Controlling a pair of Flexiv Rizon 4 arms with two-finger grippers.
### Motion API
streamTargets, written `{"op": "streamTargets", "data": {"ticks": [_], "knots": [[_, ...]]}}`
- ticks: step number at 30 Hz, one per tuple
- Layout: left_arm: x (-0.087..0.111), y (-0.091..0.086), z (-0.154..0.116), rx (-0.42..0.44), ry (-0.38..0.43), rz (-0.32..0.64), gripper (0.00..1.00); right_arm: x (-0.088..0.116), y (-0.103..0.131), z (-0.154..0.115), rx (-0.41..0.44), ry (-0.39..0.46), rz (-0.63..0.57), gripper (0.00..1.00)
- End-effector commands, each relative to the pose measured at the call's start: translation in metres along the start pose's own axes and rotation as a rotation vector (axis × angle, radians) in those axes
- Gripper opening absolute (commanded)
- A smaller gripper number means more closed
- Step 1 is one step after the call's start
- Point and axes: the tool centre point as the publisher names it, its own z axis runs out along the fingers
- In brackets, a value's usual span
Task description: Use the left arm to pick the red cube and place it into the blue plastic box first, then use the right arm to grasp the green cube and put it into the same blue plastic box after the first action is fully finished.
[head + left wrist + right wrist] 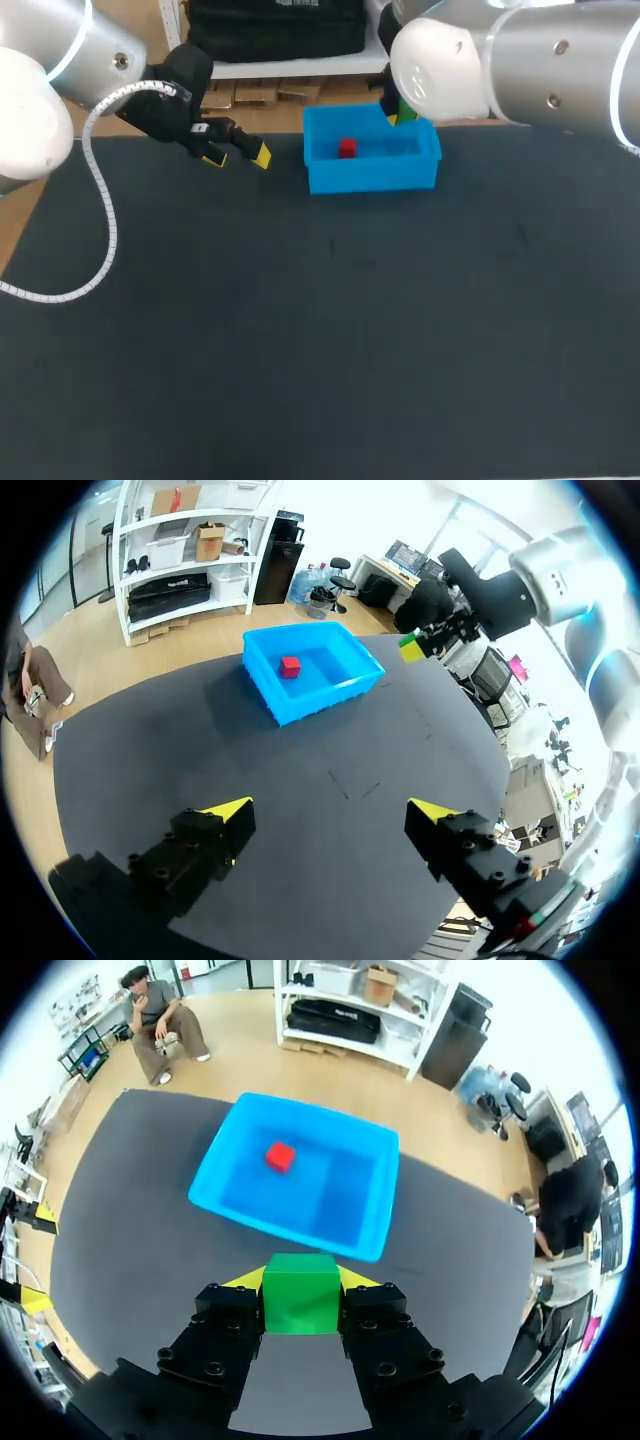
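Red cube (346,148) already lies in the blue plastic box (372,180). The right hand (301,1282), grasping the green cube (300,1302) near the box, must carry it over and let go. The left hand (330,815) is released.

Blue plastic box (372,178): open-topped, upright on the bench. Red cube (347,148): lying inside the box. Green cube (300,1293): clamped between the right end effector's (300,1278) fingers, raised just beside the box.
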Motion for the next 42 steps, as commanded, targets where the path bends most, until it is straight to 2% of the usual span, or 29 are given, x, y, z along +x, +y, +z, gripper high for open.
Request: {"op": "streamTargets", "data": {"ticks": [1,24,42], "knots": [[0.001,0.001,0.000,0.004,-0.005,0.002,1.00,0.001,-0.003,0.000,-0.011,-0.036,-0.009,0.00],[0.001,0.001,0.000,0.004,-0.005,0.002,1.00,-0.028,-0.016,0.015,-0.053,-0.169,-0.055,0.00],[0.001,0.001,0.000,0.004,-0.005,0.002,1.00,-0.048,-0.015,0.035,-0.067,-0.204,-0.104,0.00]]}}
